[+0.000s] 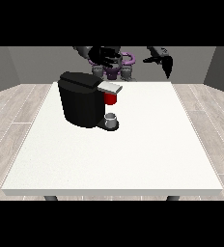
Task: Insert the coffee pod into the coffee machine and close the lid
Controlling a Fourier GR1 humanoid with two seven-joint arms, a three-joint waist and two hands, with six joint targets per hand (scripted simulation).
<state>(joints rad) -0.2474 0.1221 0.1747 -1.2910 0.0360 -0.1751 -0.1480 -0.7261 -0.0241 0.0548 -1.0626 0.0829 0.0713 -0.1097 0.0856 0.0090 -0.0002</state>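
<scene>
The black coffee machine [80,103] stands on the left half of the white table [133,154]. Its grey lid [110,88] juts out to the right, roughly level, over a red thing at the machine [111,99]. A small grey thing [112,118] sits on the machine's base below that; I cannot tell it for the pod. The hand at the view's left [104,55] hovers behind and above the machine, beyond the table's far edge. The hand at the view's right [164,61] is raised over the far right edge, fingers stretched downward, holding nothing.
The robot's torso [114,67] stands at the table's far edge. Wood-look floor surrounds the table, with grey walls behind. White tabletop stretches in front of and to the right of the machine.
</scene>
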